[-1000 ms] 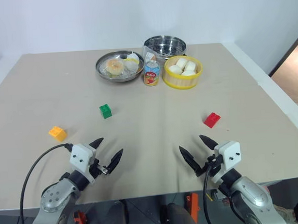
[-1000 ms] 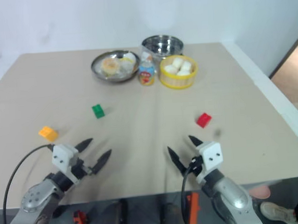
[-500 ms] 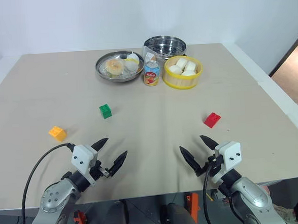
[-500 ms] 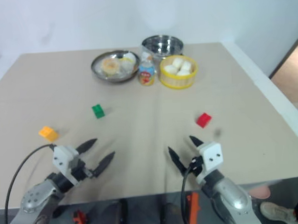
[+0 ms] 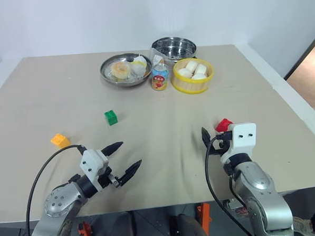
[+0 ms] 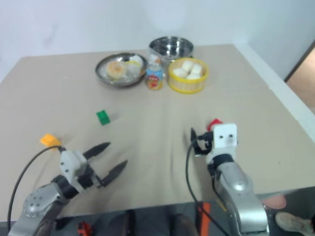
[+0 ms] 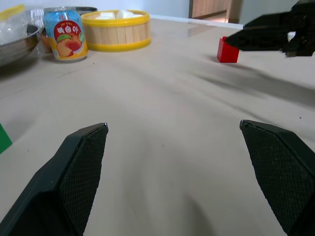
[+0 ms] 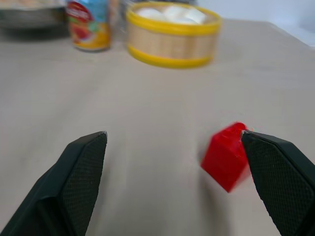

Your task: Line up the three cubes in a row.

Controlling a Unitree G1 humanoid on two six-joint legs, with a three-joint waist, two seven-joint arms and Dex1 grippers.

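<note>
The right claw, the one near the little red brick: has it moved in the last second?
Yes. The right claw has gone forward across the table toward the red brick, which stayed put; one finger is now level with it. Its jaws are open.

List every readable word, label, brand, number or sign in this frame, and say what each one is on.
Drink can: the label carries a red band with white characters above a picture of a peach; the characters read "복숭아" (Korean for "peach").
Yellow steamer basket, metal bowl, steel pot and the red cube, green cube and orange-yellow cube: no text visible.
</note>
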